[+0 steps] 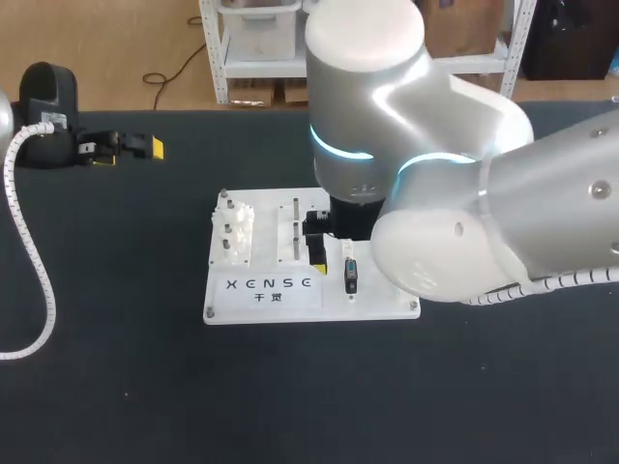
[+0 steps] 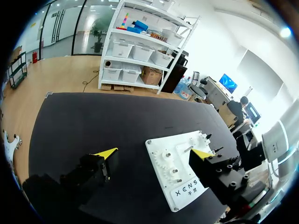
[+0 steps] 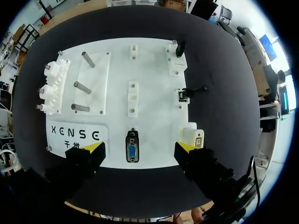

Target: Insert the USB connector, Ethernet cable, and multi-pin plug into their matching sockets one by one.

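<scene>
Multi-pin connector (image 3: 132,152), blue-faced in dark shell, on white board (image 3: 154,70), between wide-open, empty right fingers (image 3: 93,149).

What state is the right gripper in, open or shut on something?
Open. In the right wrist view the right gripper has its yellow-tipped fingers wide apart over the flat white plastic board, with nothing held between them.

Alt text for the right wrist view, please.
The right gripper hangs open and empty over the white board, its fingers either side of a blue multi-pin connector on it. Ahead: three metal pegs and a white gear block.
</scene>
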Action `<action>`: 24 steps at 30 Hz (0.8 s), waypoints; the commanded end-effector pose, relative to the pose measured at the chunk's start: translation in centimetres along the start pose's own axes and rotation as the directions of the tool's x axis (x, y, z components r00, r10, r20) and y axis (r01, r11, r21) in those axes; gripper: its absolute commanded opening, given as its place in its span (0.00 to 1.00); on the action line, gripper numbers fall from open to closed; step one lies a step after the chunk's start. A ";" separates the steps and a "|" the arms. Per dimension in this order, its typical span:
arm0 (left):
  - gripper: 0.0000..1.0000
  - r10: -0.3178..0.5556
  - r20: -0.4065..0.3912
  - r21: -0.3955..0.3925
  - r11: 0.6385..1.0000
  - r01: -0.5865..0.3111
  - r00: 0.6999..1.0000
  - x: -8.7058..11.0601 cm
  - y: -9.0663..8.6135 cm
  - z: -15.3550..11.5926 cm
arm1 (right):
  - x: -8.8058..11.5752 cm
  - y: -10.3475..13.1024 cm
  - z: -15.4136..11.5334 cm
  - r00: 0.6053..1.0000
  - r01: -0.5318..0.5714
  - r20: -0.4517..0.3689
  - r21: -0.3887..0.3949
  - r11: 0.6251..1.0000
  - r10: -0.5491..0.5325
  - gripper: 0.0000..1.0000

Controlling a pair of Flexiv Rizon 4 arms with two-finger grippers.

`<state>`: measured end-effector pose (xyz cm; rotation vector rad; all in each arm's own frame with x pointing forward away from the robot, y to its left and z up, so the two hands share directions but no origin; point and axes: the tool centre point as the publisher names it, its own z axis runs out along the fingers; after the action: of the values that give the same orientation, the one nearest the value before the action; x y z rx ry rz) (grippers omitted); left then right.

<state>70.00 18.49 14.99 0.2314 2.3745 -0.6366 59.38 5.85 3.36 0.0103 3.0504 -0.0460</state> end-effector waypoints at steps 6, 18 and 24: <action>1.00 0.000 0.000 0.000 1.000 0.000 1.000 0.0 0.0 0.0 | -0.4 0.3 0.5 1.000 -0.009 -0.021 -0.002 1.000 0.009 0.48; 1.00 0.000 0.000 0.000 1.000 0.000 1.000 0.0 0.0 0.0 | -0.4 1.1 0.9 0.999 0.010 -0.039 -0.010 1.000 -0.010 0.44; 1.00 0.000 0.000 0.000 1.000 0.000 1.000 0.0 0.0 0.0 | -0.2 1.2 1.1 0.999 0.013 -0.050 -0.022 1.000 -0.014 0.35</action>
<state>70.00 18.49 14.99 0.2314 2.3745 -0.6366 59.64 7.08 2.37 -0.0113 3.0979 -0.0187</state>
